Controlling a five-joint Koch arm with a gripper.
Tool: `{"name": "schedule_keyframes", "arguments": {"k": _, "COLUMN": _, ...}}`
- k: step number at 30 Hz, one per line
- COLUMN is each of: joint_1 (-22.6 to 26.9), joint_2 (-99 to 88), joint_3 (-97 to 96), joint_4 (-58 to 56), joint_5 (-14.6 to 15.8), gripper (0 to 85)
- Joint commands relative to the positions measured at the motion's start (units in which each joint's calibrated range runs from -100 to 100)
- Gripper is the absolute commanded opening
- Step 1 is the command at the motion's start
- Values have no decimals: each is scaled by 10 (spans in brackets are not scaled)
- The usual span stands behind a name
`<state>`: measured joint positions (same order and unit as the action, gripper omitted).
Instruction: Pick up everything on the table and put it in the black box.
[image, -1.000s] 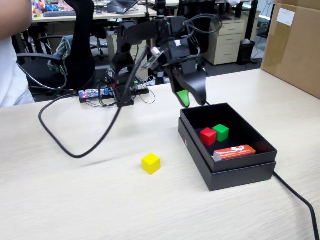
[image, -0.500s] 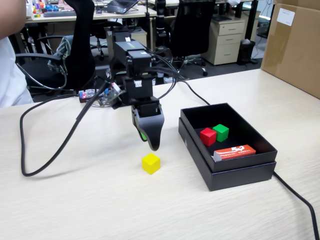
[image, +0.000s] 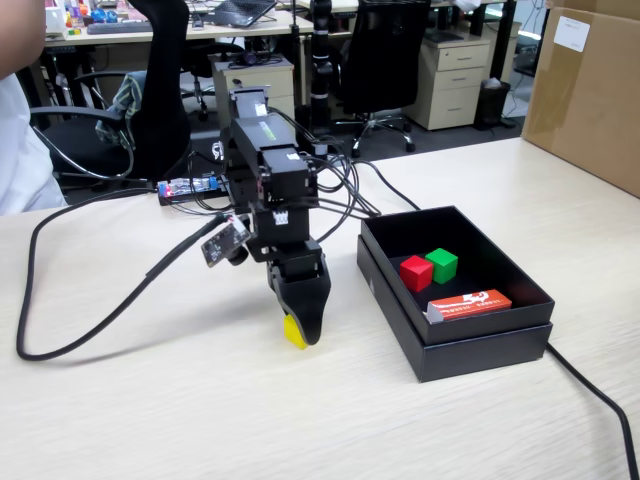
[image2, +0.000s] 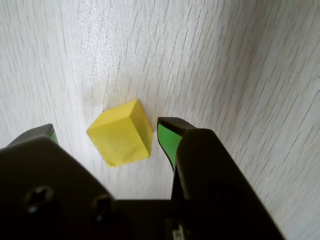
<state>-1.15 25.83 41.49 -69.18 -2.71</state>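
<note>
A yellow cube (image2: 121, 138) rests on the beige table (image2: 230, 60), between the two green-padded jaws of my gripper (image2: 107, 131), which straddles it open with gaps on both sides. In the fixed view the gripper (image: 299, 335) stands low over the yellow cube (image: 290, 331), hiding most of it. The red cube (image: 415, 272) and the green cube (image: 441, 264) lie inside the black box (image: 391, 316) to the right.
An orange-red packet (image: 468, 303) also lies in the box. A thick black cable (image: 90, 290) loops over the table at left; another (image: 600, 400) runs off at right. A brown carton (image: 585, 85) stands at the back right.
The arm swung left from above the box, then came down over the yellow cube, which now sits between the open jaws.
</note>
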Motion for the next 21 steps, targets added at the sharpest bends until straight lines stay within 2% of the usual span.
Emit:
{"name": "schedule_keyframes", "arguments": {"k": 1, "joint_1": 1, "joint_2": -12, "joint_3": 36, "joint_4": -1, "joint_5": -3, "gripper": 374}}
{"name": "schedule_keyframes", "arguments": {"k": 3, "joint_1": 1, "joint_2": -8, "joint_3": 36, "joint_4": -1, "joint_5": -5, "gripper": 274}}
{"name": "schedule_keyframes", "arguments": {"k": 4, "joint_1": 1, "joint_2": -2, "joint_3": 36, "joint_4": -1, "joint_5": -5, "gripper": 182}}
{"name": "schedule_keyframes", "arguments": {"k": 6, "joint_1": 1, "joint_2": 3, "joint_3": 35, "joint_4": -1, "joint_5": -6, "gripper": 109}}
{"name": "schedule_keyframes", "arguments": {"k": 10, "joint_1": 1, "joint_2": 10, "joint_3": 25, "joint_4": -17, "joint_5": -7, "gripper": 29}}
{"name": "schedule_keyframes", "arguments": {"k": 16, "joint_1": 5, "joint_2": -73, "joint_3": -11, "joint_4": -20, "joint_5": -5, "gripper": 11}}
{"name": "schedule_keyframes", "arguments": {"k": 21, "joint_1": 33, "joint_2": -232, "joint_3": -30, "joint_4": -20, "joint_5": -2, "gripper": 11}}
